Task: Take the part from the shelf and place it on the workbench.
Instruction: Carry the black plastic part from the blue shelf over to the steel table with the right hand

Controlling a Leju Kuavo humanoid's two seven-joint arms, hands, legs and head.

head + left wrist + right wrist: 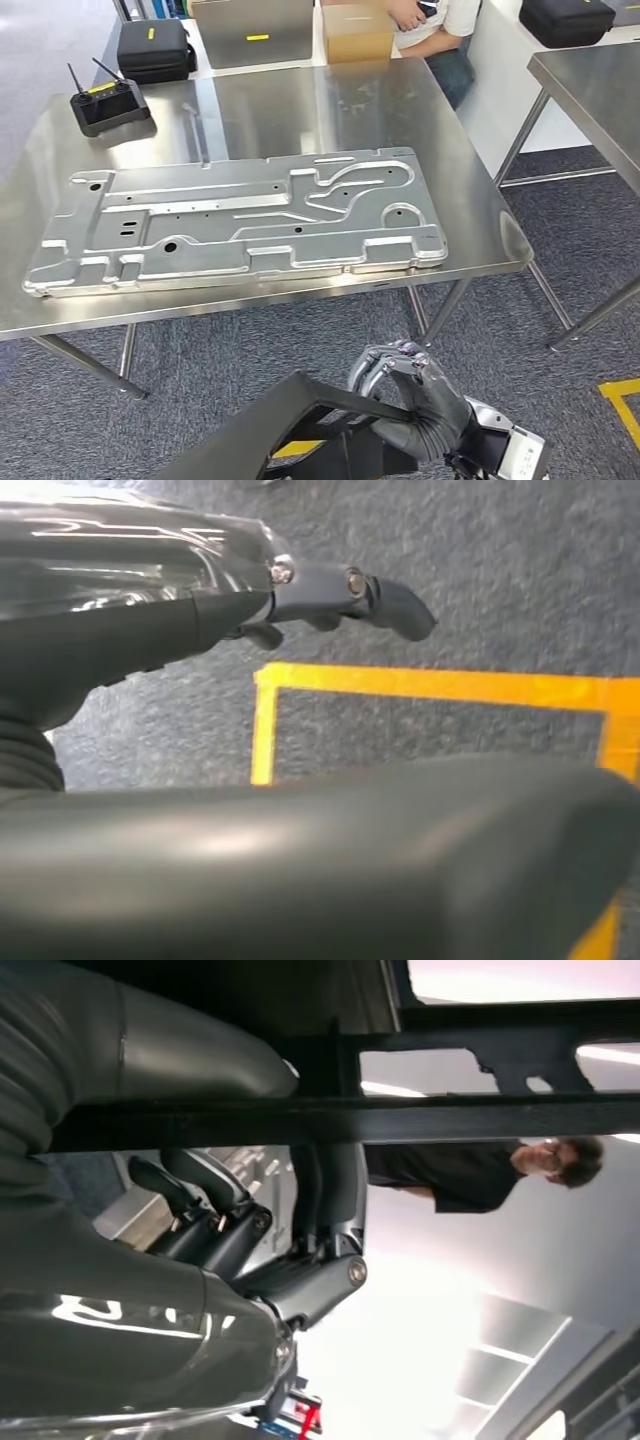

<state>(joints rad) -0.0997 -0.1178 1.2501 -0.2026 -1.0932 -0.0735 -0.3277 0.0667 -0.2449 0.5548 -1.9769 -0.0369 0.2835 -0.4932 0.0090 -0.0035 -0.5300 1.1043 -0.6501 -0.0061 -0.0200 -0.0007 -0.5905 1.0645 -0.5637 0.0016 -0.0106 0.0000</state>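
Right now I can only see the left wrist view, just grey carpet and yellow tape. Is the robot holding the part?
Observer: Yes. In the head view the right hand grips the black part, low in front of the robot.
Operator: Where's the workbench?
Observer: The steel workbench stands straight ahead, beyond the part.
Operator: Is there stuff on it?
Observer: A big stamped metal panel lies along its near side. The bare steel is behind it.
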